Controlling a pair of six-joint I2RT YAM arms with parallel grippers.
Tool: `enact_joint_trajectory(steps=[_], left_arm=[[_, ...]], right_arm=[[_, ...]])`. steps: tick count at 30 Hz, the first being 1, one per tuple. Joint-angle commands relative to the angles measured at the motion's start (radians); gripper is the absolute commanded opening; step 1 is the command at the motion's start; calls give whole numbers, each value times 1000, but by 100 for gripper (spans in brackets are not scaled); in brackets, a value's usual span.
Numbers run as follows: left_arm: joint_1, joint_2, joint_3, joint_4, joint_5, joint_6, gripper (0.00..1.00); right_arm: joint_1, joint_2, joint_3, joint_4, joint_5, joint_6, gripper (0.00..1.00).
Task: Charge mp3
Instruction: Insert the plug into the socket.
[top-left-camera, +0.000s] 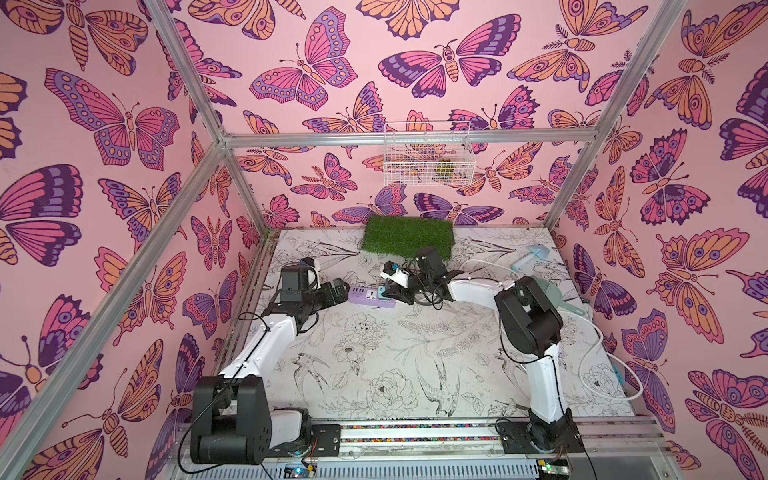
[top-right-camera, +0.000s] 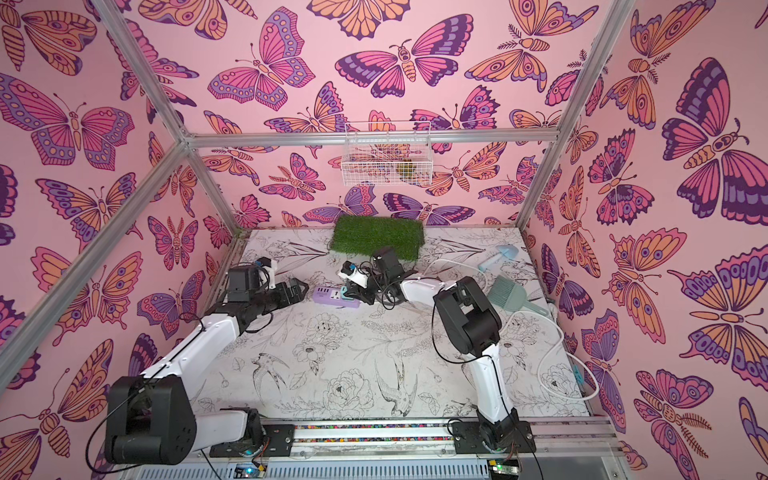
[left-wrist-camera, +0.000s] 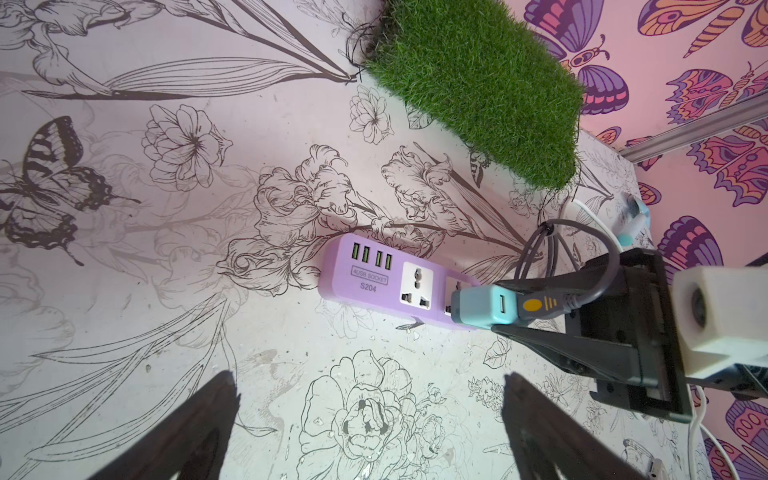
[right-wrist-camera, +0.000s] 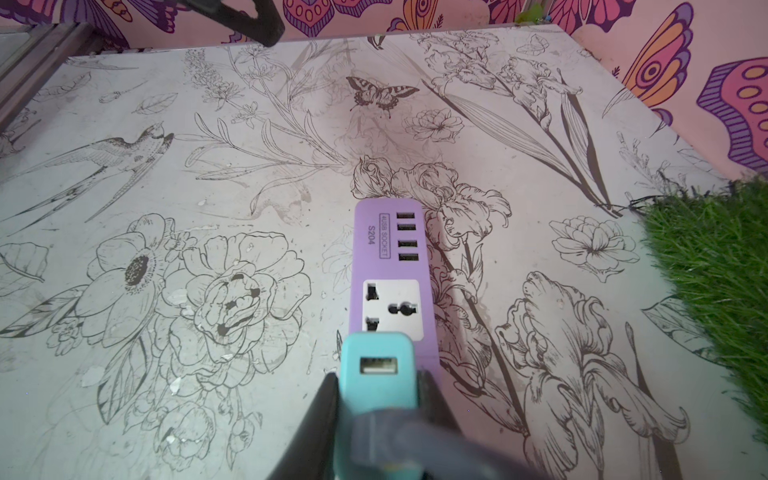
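Observation:
A purple power strip (top-left-camera: 365, 296) (top-right-camera: 328, 296) (left-wrist-camera: 374, 282) (right-wrist-camera: 386, 266) lies flat on the table, with a row of USB ports and a white socket facing up. My right gripper (top-left-camera: 392, 291) (left-wrist-camera: 496, 306) (right-wrist-camera: 378, 376) is shut on a teal charger block (left-wrist-camera: 482, 305) (right-wrist-camera: 376, 365) held over the strip's near end. I cannot tell whether its pins are seated. A grey cable (left-wrist-camera: 598, 266) runs from the block. My left gripper (top-left-camera: 343, 289) (top-right-camera: 301, 287) (left-wrist-camera: 368, 376) stands open and empty just left of the strip. The mp3 is out of view.
A green grass mat (top-left-camera: 407, 239) lies behind the strip at the back of the table. A wire basket (top-left-camera: 428, 160) hangs on the back wall. A teal dustpan (top-left-camera: 552, 291), a small blue shovel (top-left-camera: 530, 257) and a looping white cable (top-left-camera: 598, 345) occupy the right side.

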Motion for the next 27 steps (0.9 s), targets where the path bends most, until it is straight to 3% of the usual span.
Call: enact_joint_trajectory(steps=[1,15,27], left_arm=[[7,-5,1,-10,7,18,100],[7,-20,-11,3,10,32,100],[8,-21,-12,16,26,31,100]], right_arm=[[20,20,37,-76,54,-30,12],[95,-37,-51,-94,176,62,11],[167,-83,-120,-21,348,304,13]])
